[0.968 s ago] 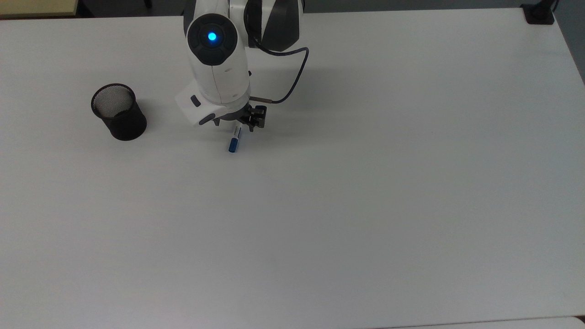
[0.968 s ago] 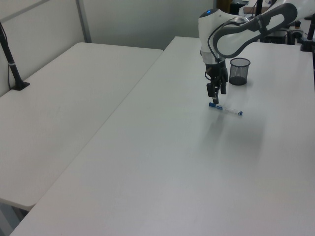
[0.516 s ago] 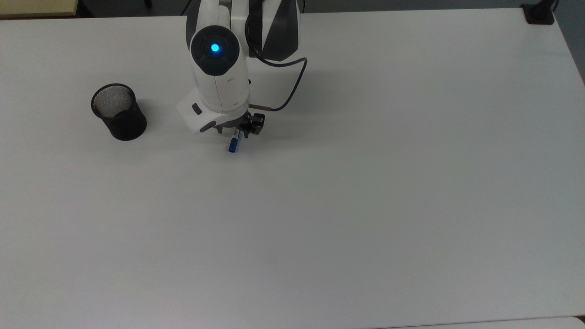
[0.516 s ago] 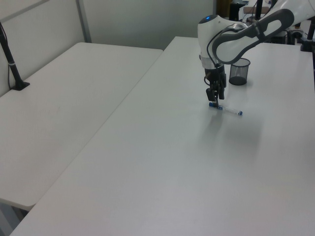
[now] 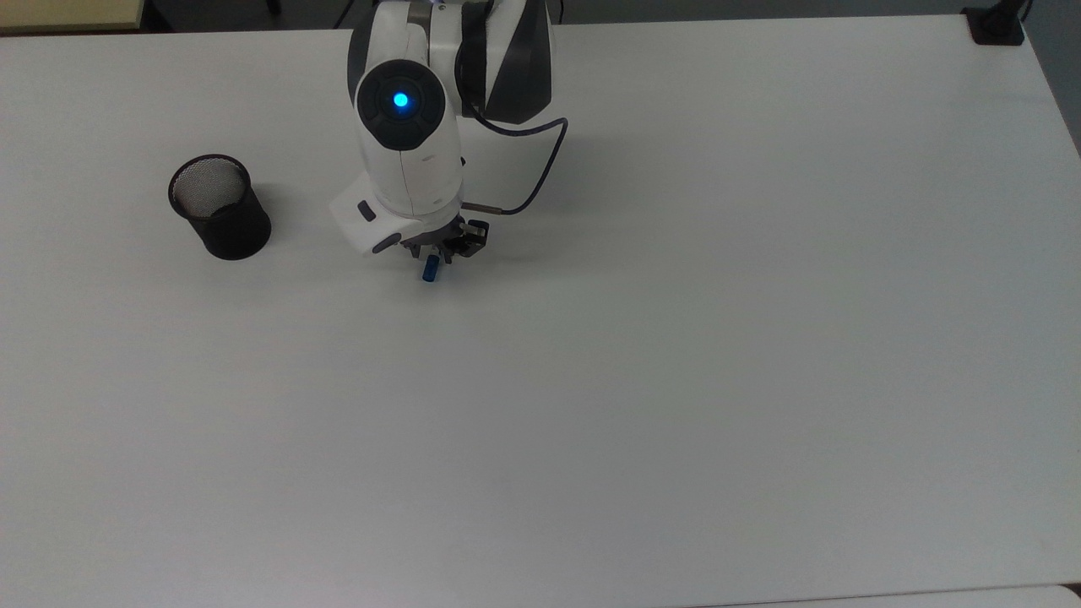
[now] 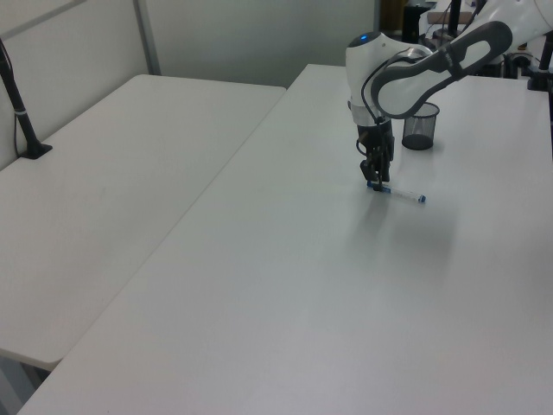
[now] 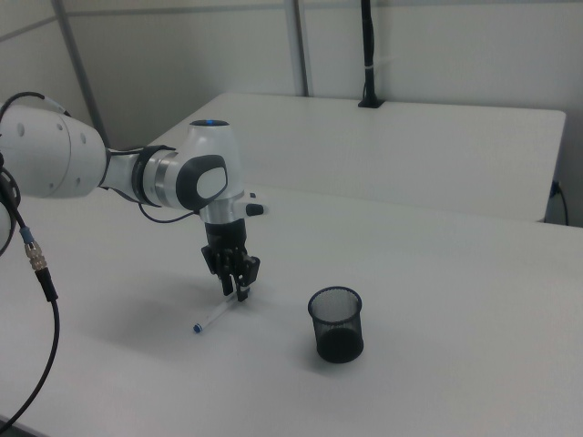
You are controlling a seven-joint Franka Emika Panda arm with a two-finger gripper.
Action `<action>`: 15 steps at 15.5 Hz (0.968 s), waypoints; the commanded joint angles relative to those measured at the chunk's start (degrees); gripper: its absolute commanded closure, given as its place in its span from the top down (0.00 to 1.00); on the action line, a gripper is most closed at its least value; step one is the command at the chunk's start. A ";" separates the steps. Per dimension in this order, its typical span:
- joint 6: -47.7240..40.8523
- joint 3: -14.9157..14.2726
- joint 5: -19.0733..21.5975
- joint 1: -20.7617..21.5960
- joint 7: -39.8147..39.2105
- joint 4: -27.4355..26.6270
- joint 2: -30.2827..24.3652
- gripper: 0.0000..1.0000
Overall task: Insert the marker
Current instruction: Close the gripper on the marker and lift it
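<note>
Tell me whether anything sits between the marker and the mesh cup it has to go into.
Nothing visible does. The marker lies flat on the white table with the gripper down at its capped end, and the stretch of tabletop between it and the black mesh cup is bare in the top view.

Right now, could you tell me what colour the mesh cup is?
Black; the cup shows best in the right view.

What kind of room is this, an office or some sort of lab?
Probably a robotics lab or test room. A white robot arm works over a plain white table holding just a black mesh cup and the marker, with grey partition walls behind.
</note>
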 commanded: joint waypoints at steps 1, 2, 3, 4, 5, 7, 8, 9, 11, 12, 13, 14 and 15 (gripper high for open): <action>1.38 -0.36 -1.10 0.81 1.14 0.02 0.62 0.32; 1.38 -0.45 -1.10 0.89 1.14 0.02 0.71 0.31; 1.81 -0.45 -1.19 0.90 1.14 0.02 0.71 0.30; 2.25 -0.36 -1.10 0.90 1.05 0.02 0.71 0.27; 2.43 -0.36 -1.19 0.90 1.14 0.02 0.80 0.25; 2.52 -0.45 -1.10 0.90 1.14 0.02 1.06 0.23; 2.52 -0.36 -1.10 0.90 1.14 0.02 1.06 0.23; 2.52 -0.36 -1.10 0.90 1.14 0.02 1.15 0.21; 2.52 -0.36 -1.10 0.90 1.14 0.02 1.06 0.17; 2.52 -0.36 -1.10 0.90 1.14 0.02 1.06 0.15; 2.52 -0.36 -1.10 0.90 1.14 0.11 1.06 0.14; 2.52 -0.36 -1.10 0.90 1.14 0.11 0.98 0.13; 2.43 -0.36 -1.10 0.90 1.14 0.20 0.97 0.12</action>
